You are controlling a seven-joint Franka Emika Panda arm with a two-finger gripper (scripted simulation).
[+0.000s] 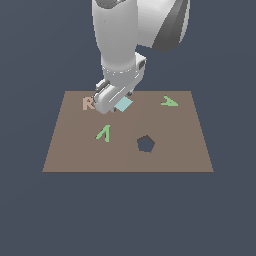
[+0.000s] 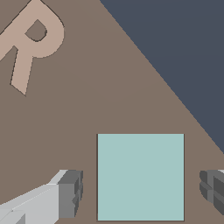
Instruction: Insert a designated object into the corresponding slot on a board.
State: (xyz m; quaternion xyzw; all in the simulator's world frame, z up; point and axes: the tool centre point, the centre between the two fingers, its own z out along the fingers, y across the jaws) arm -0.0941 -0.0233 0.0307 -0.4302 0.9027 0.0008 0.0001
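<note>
In the wrist view, one flat, matte, pale teal square block (image 2: pixel 140 176) is seen lying flush in the board (image 2: pixel 109 87), framed by a thin dark edge, between two ribbed grey fingertips (image 2: pixel 70 194) that are spread clear of its sides; the gripper (image 2: pixel 140 192) is thus open. Beyond it one tan R (image 2: pixel 30 41) is shown. In the exterior view, two green marks (image 1: pixel 103 133) and one dark pentagon hole (image 1: pixel 145 144) are counted on the smooth brown rectangular board

The exterior view is looking down obliquely from well back at the whole flat brown rectangular board (image 1: pixel 128 150); the wrist view is looking straight down, close, sharing its tan R (image 1: pixel 88 103) (image 2: pixel 30 41) corner.
</note>
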